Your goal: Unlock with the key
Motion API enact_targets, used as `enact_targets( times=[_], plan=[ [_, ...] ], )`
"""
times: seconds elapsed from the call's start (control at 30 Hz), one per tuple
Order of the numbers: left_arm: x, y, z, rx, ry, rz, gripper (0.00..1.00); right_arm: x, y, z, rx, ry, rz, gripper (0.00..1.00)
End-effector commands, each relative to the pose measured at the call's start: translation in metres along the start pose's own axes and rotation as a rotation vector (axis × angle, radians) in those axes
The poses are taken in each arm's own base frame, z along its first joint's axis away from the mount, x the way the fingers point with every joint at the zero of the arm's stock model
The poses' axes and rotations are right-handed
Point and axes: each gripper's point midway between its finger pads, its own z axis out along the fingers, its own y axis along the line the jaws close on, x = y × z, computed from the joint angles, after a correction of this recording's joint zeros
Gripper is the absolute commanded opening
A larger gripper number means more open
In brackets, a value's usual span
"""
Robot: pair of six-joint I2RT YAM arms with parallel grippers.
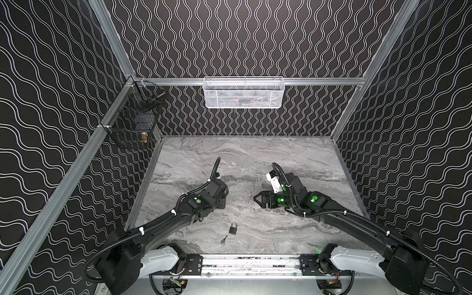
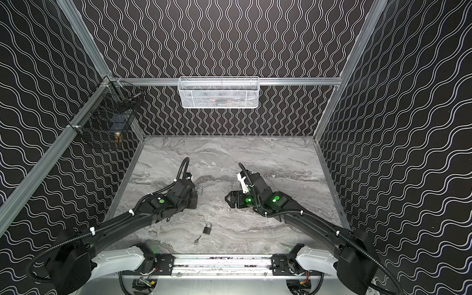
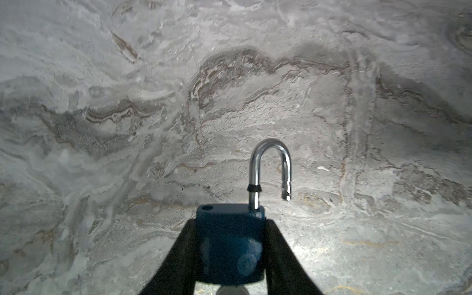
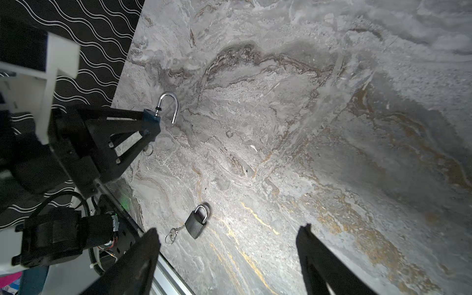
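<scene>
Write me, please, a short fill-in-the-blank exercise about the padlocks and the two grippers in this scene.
1. The left gripper clamps the blue padlock by its ____.
2. The blue padlock's shackle stands ____.
3. Beside the grey padlock on the marble table lies a ____ on a ring.
4. The right gripper, jaws apart, holds ____.

Missing words: body; open; key; nothing.
</scene>
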Motion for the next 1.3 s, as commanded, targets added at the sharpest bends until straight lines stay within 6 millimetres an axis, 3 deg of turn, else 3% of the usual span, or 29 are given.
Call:
enact_targets(
  times=[0.0, 0.5, 1.07, 1.27],
  plan=[
    [-0.002, -0.002, 0.009, 0.013, 0.01, -0.03, 0.0, -0.006, 0.004, 0.005, -0.001, -0.043, 0.038, 0.85],
    [0.015, 0.015, 0.05, -0.013, 0.116, -0.087, 0.0, 0.008, 0.001, 0.018, 0.005, -0.034, 0.087, 0.85],
    [0.031, 0.024, 0.068, -0.047, 0.19, -0.129, 0.0, 0.01, -0.003, 0.018, 0.027, -0.037, 0.077, 0.85],
    [0.037, 0.027, 0.072, -0.062, 0.214, -0.124, 0.11, 0.009, -0.003, 0.019, 0.025, -0.04, 0.08, 0.85]
  ],
)
